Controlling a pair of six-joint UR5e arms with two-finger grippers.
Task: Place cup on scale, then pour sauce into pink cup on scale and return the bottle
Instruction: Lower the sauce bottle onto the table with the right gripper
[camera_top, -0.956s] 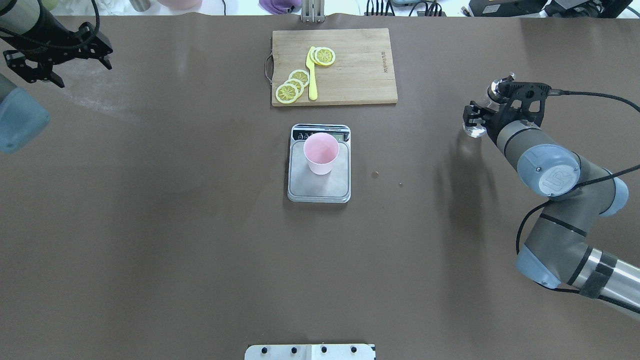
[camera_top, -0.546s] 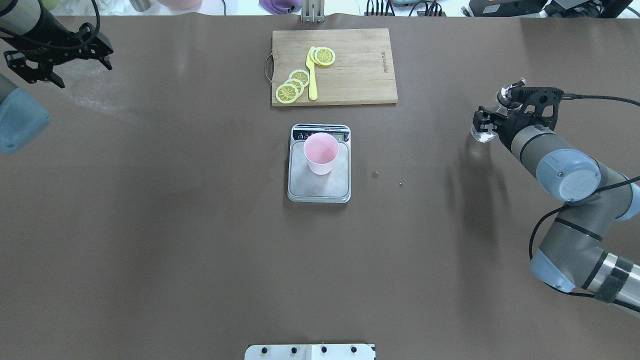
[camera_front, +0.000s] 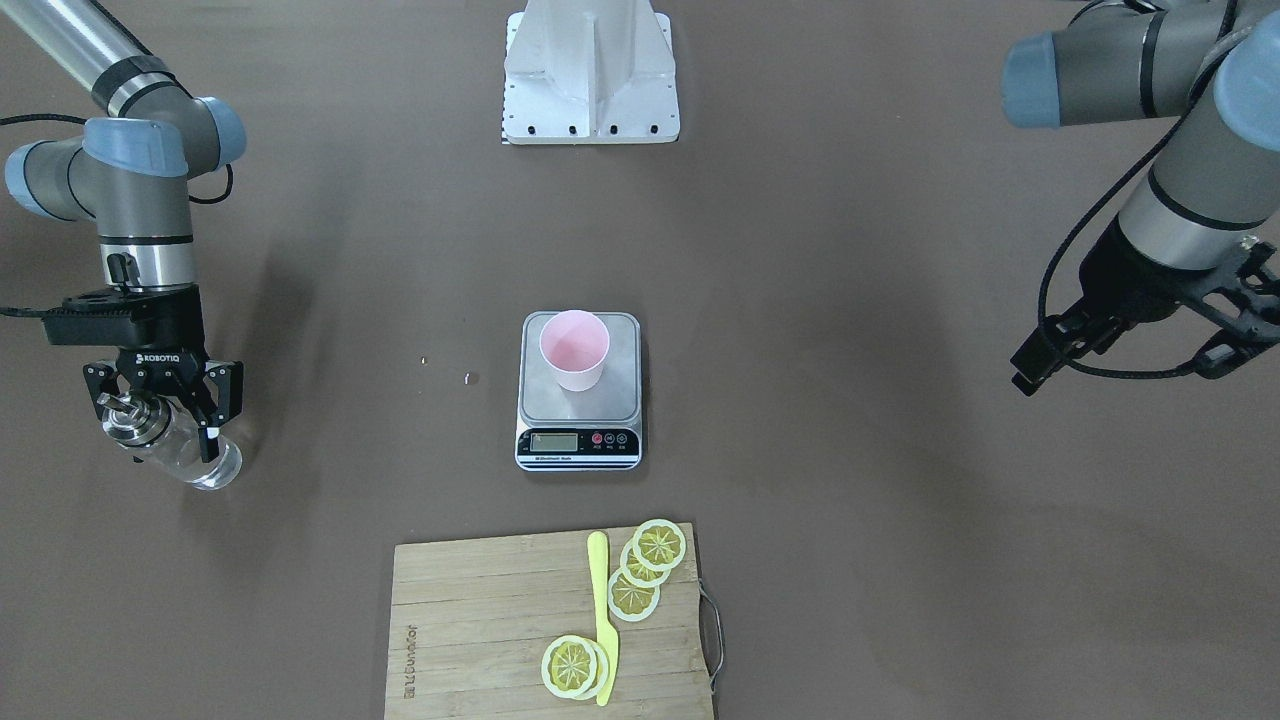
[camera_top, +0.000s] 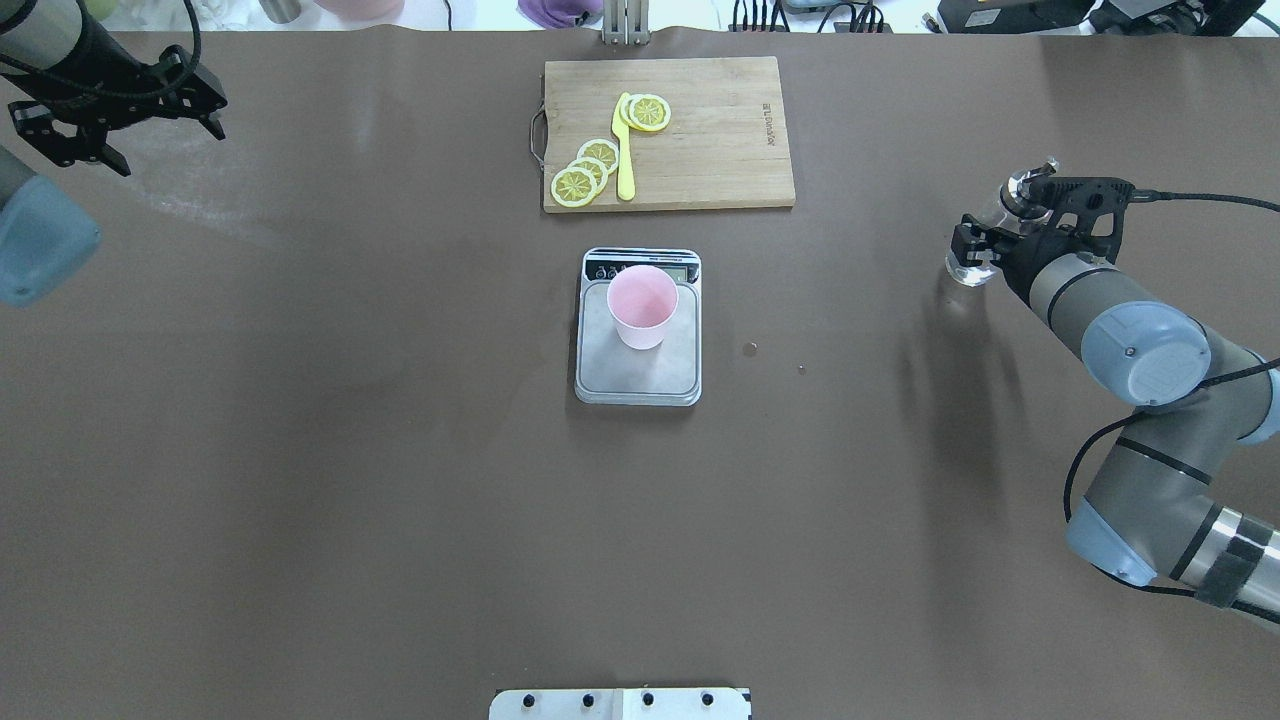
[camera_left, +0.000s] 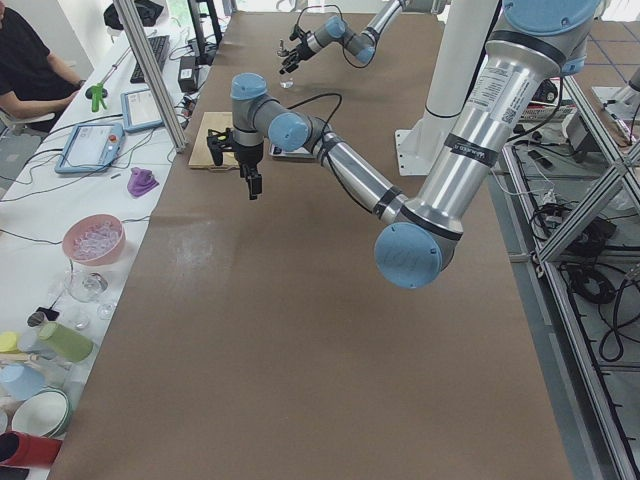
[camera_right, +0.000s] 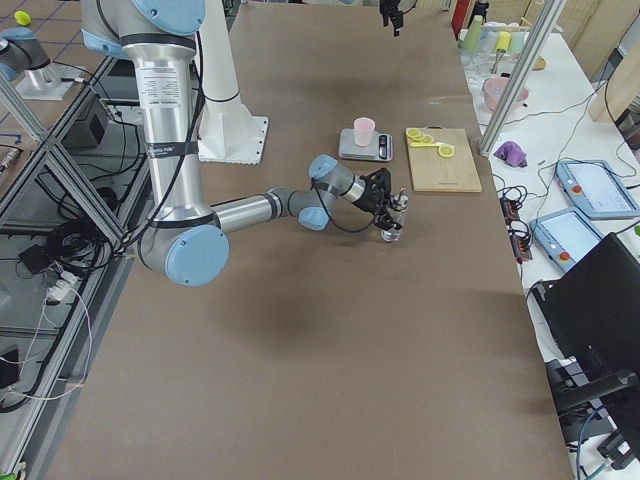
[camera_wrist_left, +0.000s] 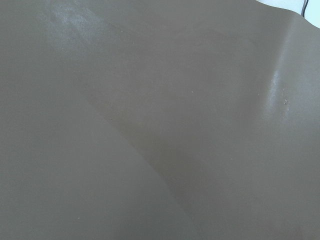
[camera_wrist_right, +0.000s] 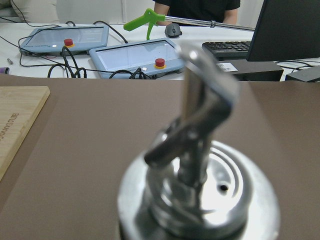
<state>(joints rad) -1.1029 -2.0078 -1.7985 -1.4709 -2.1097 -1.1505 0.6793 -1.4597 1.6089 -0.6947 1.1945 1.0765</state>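
Observation:
The pale pink cup (camera_top: 642, 305) stands upright on the silver scale (camera_top: 640, 378) at mid-table; it also shows in the front view (camera_front: 574, 348). My right gripper (camera_top: 985, 250) is at the table's right side, shut on the clear glass bottle (camera_top: 966, 268), which it holds tilted and clear of the table surface. In the front view the bottle (camera_front: 195, 458) shows below the right gripper (camera_front: 160, 405). The right wrist view is filled by its metal collar and spout (camera_wrist_right: 200, 185). My left gripper (camera_top: 170, 150) hangs open and empty over the far left corner.
A wooden cutting board (camera_top: 710, 130) with lemon slices (camera_top: 580, 175) and a yellow knife (camera_top: 624, 150) lies behind the scale. Two small drops (camera_top: 750, 348) sit on the brown table right of the scale. The robot's base plate (camera_top: 620, 703) is at the near edge.
My right gripper has carried the bottle further right and slightly towards the robot, away from the scale. The cup, scale and left arm have not moved.

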